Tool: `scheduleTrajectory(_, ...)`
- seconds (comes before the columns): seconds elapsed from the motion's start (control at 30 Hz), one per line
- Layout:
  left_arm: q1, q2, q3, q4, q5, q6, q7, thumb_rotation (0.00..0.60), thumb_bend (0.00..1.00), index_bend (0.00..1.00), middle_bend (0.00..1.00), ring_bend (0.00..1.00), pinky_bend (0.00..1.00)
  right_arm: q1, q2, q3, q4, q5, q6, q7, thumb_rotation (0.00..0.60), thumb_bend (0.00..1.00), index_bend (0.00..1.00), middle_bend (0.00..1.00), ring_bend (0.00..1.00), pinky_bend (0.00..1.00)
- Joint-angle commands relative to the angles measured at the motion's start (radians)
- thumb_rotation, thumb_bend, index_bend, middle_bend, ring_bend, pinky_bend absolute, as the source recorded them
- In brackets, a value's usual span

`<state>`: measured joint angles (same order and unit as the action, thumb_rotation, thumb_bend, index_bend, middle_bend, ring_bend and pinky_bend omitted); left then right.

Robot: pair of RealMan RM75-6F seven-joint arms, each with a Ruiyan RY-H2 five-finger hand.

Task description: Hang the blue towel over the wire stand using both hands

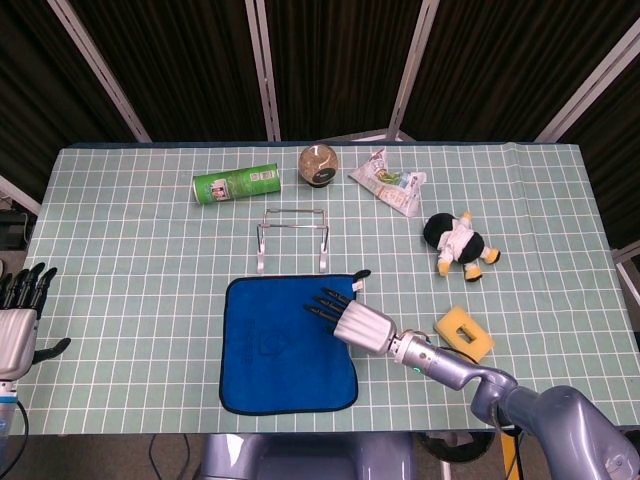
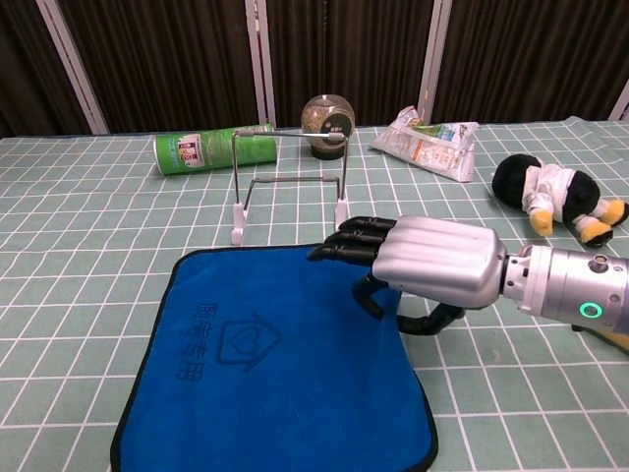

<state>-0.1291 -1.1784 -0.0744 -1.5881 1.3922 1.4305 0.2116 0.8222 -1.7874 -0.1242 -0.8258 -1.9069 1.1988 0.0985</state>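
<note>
The blue towel lies mostly flat near the table's front edge. Just behind it stands the wire stand, upright and bare. My right hand lies palm down over the towel's far right corner, all but its index finger stretched toward the stand's right foot. Its thumb is curled in under the palm against the towel's right edge. That edge is lifted a little between thumb and index finger. My left hand hovers at the table's left edge with its fingers apart, holding nothing, far from the towel.
Behind the stand lie a green can on its side, a round glass jar and a snack bag. A plush penguin and a yellow sponge sit to the right.
</note>
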Motion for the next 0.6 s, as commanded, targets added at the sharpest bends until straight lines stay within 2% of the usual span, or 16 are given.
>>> scheduleTrajectory(0.03, -0.02, 0.002, 0.0, 0.007, 0.019, -0.022, -0.022, 0.6, 0.0, 0.0, 0.0, 0.0, 0.0, 0.001, -0.003, 0.0, 0.005, 0.004, 0.007, 0.007, 0.6, 0.41, 0.63, 0.04, 0.0, 0.0)
scheduleTrajectory(0.2, -0.104, 0.001, 0.001, 0.053, 0.108, -0.098, -0.045, 0.6, 0.0, 0.01, 0.0, 0.0, 0.0, 0.005, -0.005, 0.001, 0.003, 0.012, 0.009, 0.014, 0.6, 0.42, 0.65, 0.04, 0.0, 0.0)
scheduleTrajectory(0.37, -0.223, -0.037, 0.039, 0.171, 0.267, -0.193, -0.111, 0.6, 0.0, 0.17, 0.0, 0.0, 0.0, 0.008, -0.001, 0.003, -0.014, 0.023, 0.009, 0.026, 0.6, 0.43, 0.65, 0.05, 0.0, 0.0)
scheduleTrajectory(0.47, -0.304, -0.083, 0.061, 0.239, 0.336, -0.262, -0.195, 0.6, 0.0, 0.23, 0.0, 0.0, 0.0, 0.01, 0.004, 0.01, -0.029, 0.035, 0.004, 0.027, 0.6, 0.43, 0.65, 0.05, 0.0, 0.0)
scheduleTrajectory(0.6, -0.359, -0.159, 0.078, 0.319, 0.388, -0.276, -0.255, 0.6, 0.03, 0.29, 0.0, 0.0, 0.0, 0.01, 0.012, 0.015, -0.054, 0.047, 0.0, 0.022, 0.6, 0.43, 0.65, 0.05, 0.0, 0.0)
